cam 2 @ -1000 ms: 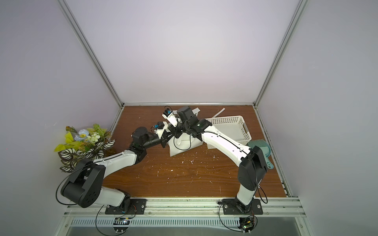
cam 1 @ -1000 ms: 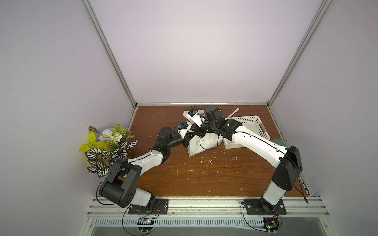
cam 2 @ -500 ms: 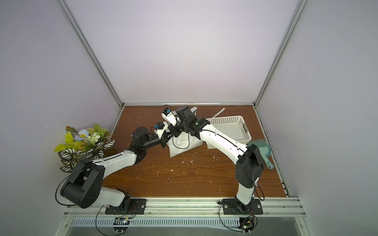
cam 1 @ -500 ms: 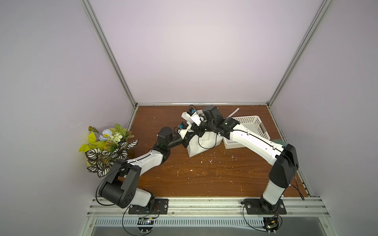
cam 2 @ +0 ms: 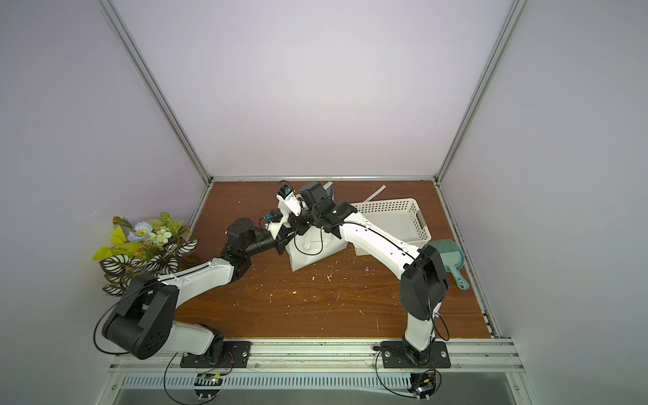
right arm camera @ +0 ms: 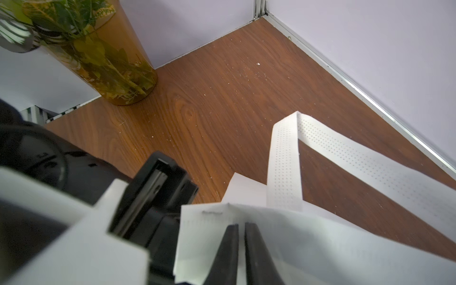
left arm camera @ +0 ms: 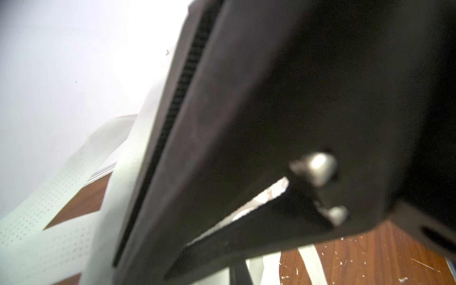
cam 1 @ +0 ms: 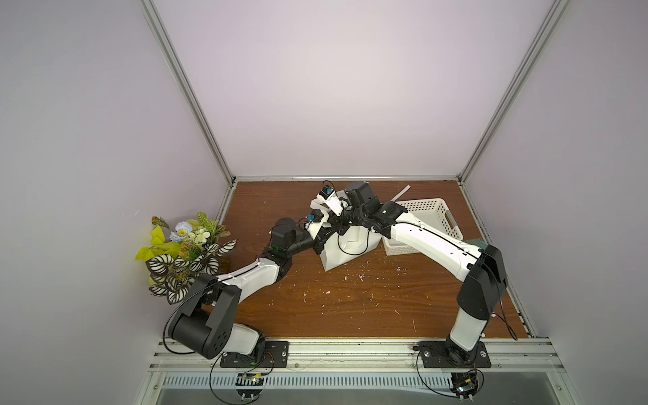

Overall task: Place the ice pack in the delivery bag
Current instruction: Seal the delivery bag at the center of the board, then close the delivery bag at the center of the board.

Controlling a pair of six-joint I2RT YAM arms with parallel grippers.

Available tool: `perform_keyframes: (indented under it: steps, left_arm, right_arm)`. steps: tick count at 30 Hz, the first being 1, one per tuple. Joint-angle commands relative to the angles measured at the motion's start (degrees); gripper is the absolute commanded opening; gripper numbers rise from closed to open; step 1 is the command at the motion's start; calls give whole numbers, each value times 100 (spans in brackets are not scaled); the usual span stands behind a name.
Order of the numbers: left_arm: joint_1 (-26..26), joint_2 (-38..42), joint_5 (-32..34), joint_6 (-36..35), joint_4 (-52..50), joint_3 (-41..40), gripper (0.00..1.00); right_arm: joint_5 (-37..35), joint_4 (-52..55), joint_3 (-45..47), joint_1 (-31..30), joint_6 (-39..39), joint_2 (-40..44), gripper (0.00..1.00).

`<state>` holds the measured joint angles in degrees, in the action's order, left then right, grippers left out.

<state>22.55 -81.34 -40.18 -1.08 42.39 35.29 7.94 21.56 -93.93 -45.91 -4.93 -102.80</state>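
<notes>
1. In both top views the delivery bag (cam 1: 347, 252) (cam 2: 312, 254) stands upright in the middle of the wooden tabletop (cam 1: 350, 308). It is just beside the white perforated basket (cam 1: 438, 210).
2. My left claw (cam 1: 321, 242) and right claw (cam 1: 338, 228) meet at the bag's rim on the side away from the basket. From above, my own wrists cover the fingertips.
3. Only the right wrist view shows fingers. My right claw (right arm camera: 241, 225) is almost pressed together, pinching a crease of the bag's white fabric. A dotted strap handle (right arm camera: 283, 177) loops up beside it.
4. That view also shows my left claw's black body against the fabric's edge. This claw is closed, but I cannot tell whether fabric is caught in it.
5. The left wrist view is mostly a blurred dark housing close to the lens, with the pale strap at its margin.
6. The right wrist view shows an amber vase (right arm camera: 111, 61) with stems inside. The top views show only its flowers and leaves (cam 1: 182, 245).
7. A teal dustpan (cam 2: 450, 257) shows whole in a top view. The dustpan (cam 1: 477, 241) is only a sliver past my right arm in a top view.
8. I cannot pick out the ice pack in any view.
</notes>
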Motion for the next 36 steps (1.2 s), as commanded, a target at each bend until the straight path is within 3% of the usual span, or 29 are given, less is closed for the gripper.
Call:
perform_keyframes:
  steps: [1,12,19,22,26,28,36]
  left_arm:
    - [154,210,-257,-109,287,35,1]
    - [145,182,-108,-69,282,29,1]
    - [120,137,-48,-8,302,23,3]
    - [93,153,-38,13,249,31,8]
    - [46,221,-26,-4,116,31,25]
    - [6,261,-37,-2,64,28,27]
    - [-114,617,31,29,-392,-5,55]
  right_arm:
    - [-99,222,164,47,6,201,15]
    - [-539,-201,407,446,45,1262,31]
    - [-903,-693,1198,665,-26,2074,46]
    - [-955,-1026,1694,845,-9,2480,58]
    - [-746,-1520,2342,1140,77,3021,65]
    - [-585,-1735,2632,1297,114,3266,71]
    - [440,-2300,3696,1890,177,3830,79]
